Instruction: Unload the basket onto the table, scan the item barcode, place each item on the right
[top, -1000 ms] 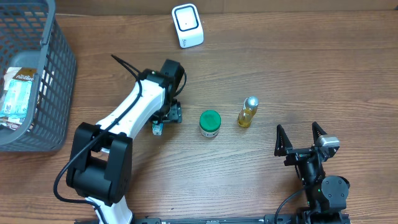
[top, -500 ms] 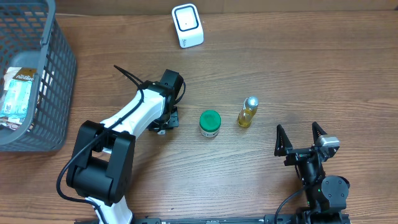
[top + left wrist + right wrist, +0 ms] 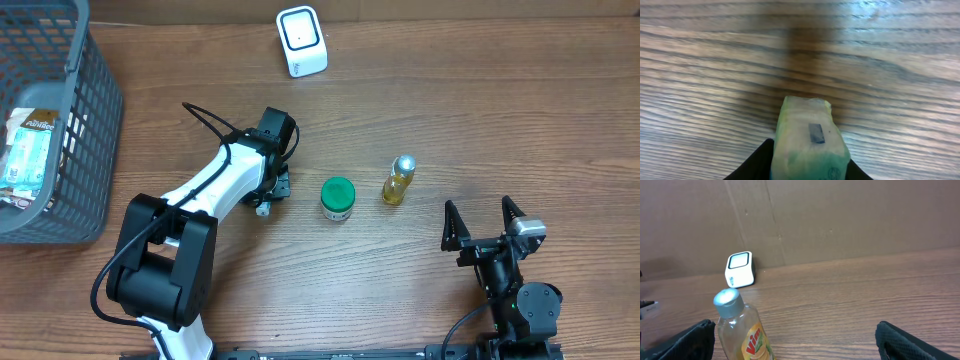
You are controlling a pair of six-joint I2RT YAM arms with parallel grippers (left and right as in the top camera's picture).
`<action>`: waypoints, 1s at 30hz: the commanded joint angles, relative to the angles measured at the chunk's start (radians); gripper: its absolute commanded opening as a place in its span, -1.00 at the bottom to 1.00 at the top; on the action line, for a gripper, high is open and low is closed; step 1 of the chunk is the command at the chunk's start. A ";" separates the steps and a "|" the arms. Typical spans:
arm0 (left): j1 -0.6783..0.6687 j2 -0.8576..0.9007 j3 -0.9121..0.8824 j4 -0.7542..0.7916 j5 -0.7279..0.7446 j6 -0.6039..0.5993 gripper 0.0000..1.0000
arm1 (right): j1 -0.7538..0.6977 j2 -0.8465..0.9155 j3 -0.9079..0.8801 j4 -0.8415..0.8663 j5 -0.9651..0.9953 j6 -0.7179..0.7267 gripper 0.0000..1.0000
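A small pale green and white item (image 3: 810, 142) with a dark mark on its top face is pinched between the black fingers of my left gripper (image 3: 809, 167), just above the wood. From overhead, the left gripper (image 3: 270, 192) covers most of it, and only a white end of the item (image 3: 262, 208) pokes out. The white barcode scanner (image 3: 301, 40) stands at the far edge of the table, also seen as the scanner (image 3: 740, 270) in the right wrist view. My right gripper (image 3: 484, 232) rests open near the front right, holding nothing.
A green-lidded jar (image 3: 337, 198) and a yellow bottle with a silver cap (image 3: 398, 180) stand mid-table; the bottle (image 3: 742, 327) is beyond and to the left of the right gripper's fingertips. A grey basket (image 3: 85, 120) with packets sits at the far left.
My left gripper has closed on the small item, which lay beside its fingers a second ago. The left wrist shifted slightly. The right arm has not moved.
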 commanded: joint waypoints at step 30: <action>-0.114 -0.002 -0.005 0.086 0.220 -0.039 -0.37 | 0.005 -0.003 -0.010 0.004 0.009 0.003 1.00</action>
